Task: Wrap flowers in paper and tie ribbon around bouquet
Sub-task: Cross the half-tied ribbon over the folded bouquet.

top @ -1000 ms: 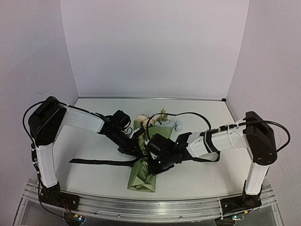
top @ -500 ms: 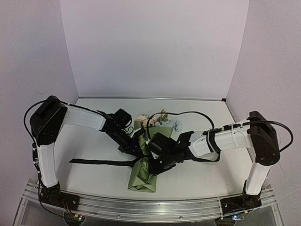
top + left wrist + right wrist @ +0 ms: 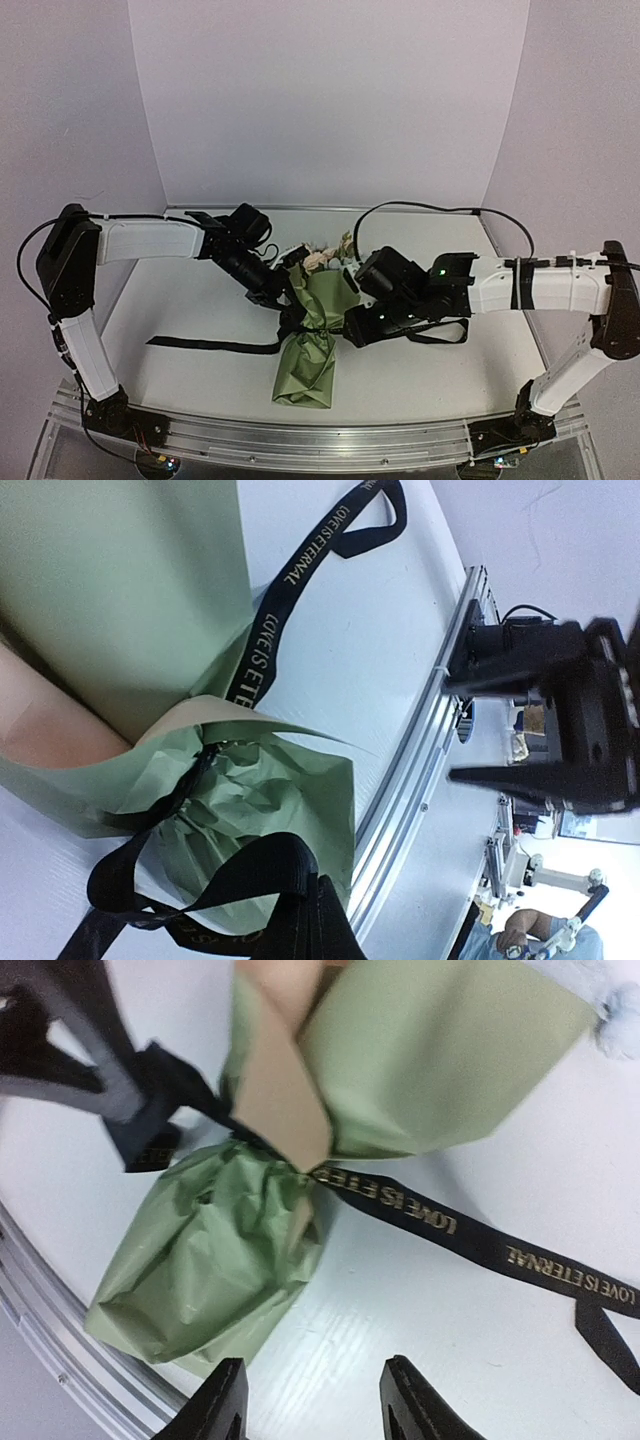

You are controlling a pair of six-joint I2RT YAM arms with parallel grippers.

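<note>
Both arms swung apart; our right claw hangs open, empty; left claw pinches the ribbon, so we should pull steadily.

From above, you cannot see the stems of the flowers: the paper covers them, and both arms reach in from the sides. The left gripper merges with the black ribbon there, its tips unreadable. In your left wrist view its fingers are cut by the bottom edge, and a dark shape at right is the other gripper, blurred. In the right wrist view the ribbon runs off the right edge, and the blue bloom in the corner is blurred and cropped.
</note>
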